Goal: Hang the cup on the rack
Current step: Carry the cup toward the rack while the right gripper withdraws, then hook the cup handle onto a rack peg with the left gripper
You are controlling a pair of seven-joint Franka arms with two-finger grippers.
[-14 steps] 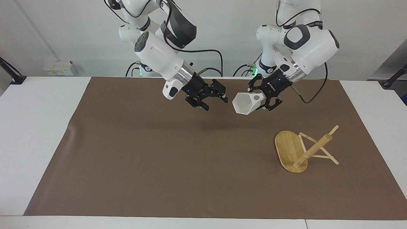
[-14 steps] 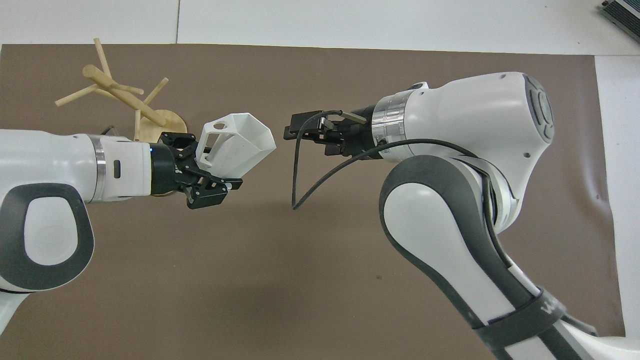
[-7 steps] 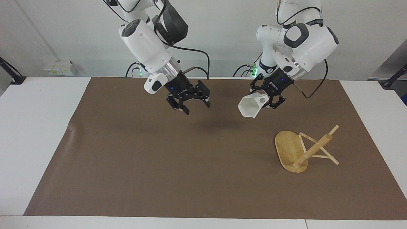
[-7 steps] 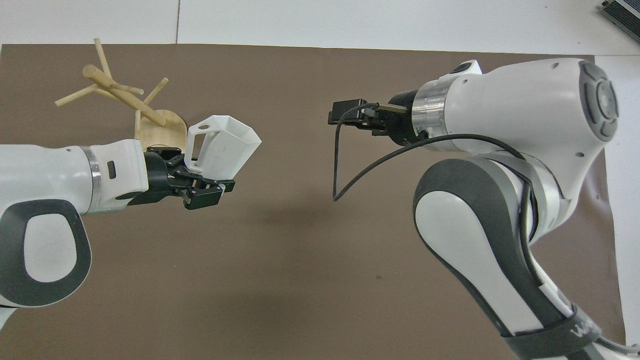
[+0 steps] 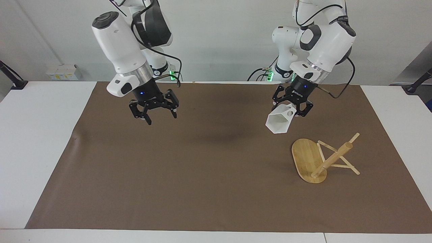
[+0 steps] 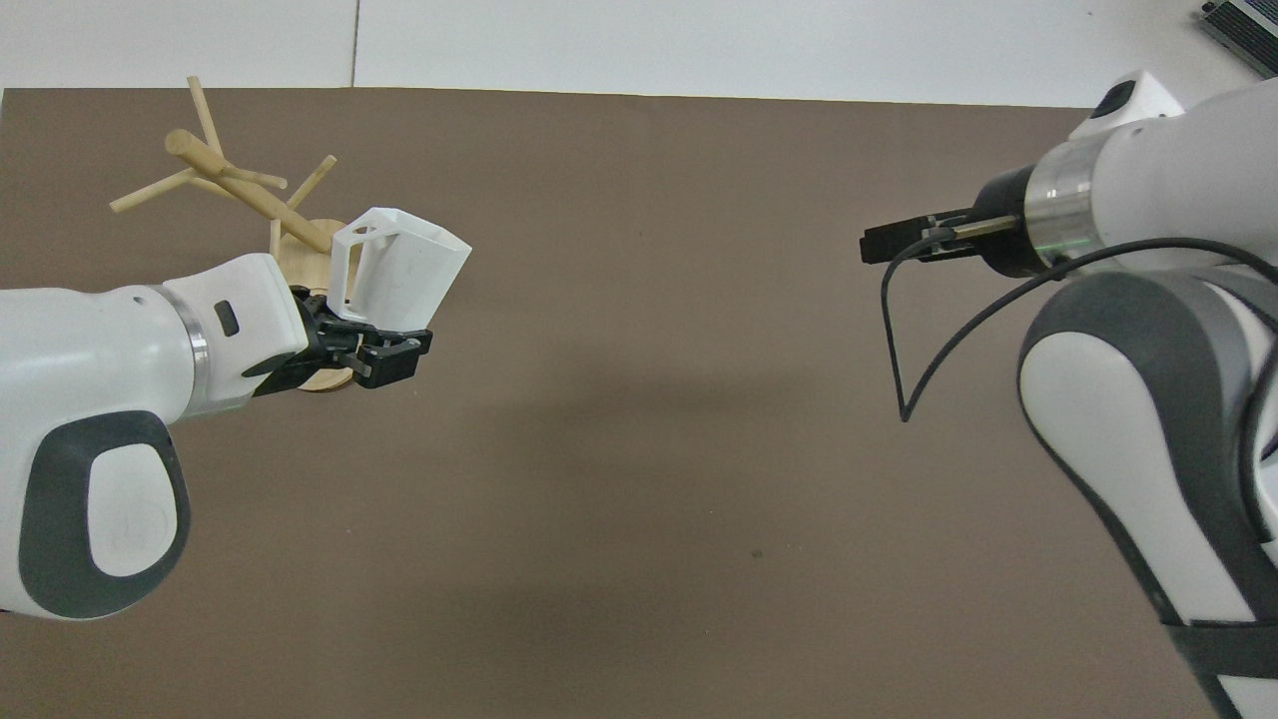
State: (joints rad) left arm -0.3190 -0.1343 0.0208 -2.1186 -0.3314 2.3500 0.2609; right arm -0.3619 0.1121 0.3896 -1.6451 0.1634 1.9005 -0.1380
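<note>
My left gripper (image 5: 291,108) (image 6: 371,342) is shut on the handle end of the white faceted cup (image 5: 279,122) (image 6: 401,268). The cup hangs tilted, its rim facing down and toward the table's middle. It is in the air over the mat, beside the base of the rack (image 5: 306,158) (image 6: 312,262). The bamboo rack stands upright. Its thick post (image 5: 332,160) (image 6: 245,192) stands straight up from the base, and thin pegs stick out from it. My right gripper (image 5: 161,118) (image 6: 891,243) hangs open and holds nothing, over the mat at the right arm's end.
A brown mat (image 5: 216,175) covers most of the white table (image 5: 40,135). A small grey device (image 6: 1243,25) lies off the mat, on the white table's far corner at the right arm's end.
The right arm has swung away from the cup toward its own end of the table, still open. My left gripper has carried the cup toward the rack and tipped it further downward.
</note>
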